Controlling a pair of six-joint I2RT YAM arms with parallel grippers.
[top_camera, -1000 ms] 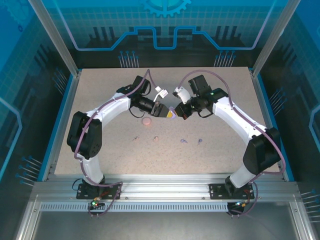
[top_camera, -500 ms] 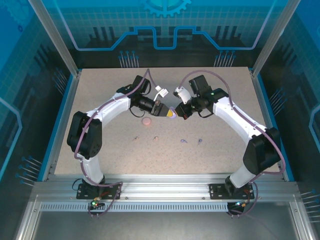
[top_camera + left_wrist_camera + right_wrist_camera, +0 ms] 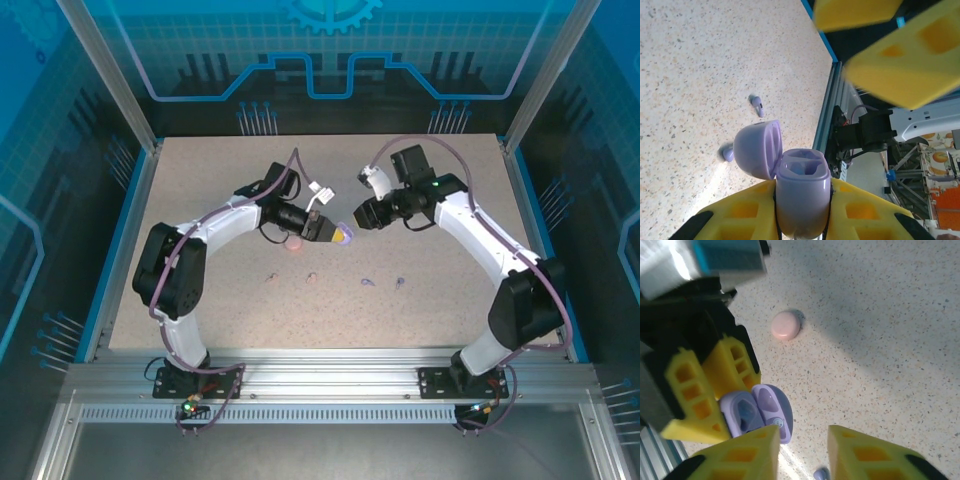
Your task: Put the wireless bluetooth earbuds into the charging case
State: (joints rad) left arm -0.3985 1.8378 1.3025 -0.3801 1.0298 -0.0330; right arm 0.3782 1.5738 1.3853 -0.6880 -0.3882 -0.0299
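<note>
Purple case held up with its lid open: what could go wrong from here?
1. The left gripper pinches the purple case only by its smooth, rounded lower body, so it could slip or twist.
2. The purple earbuds lie loose on the table and are tiny beside the broad fingers of the right gripper; a pinch might flick one away.
3. Pink earbuds lie nearby; the wrong colour might get picked.

Bright even light; soft shadow on table (image 3: pixel 880 330); right gripper (image 3: pixel 876 39) blurred (left wrist view).
</note>
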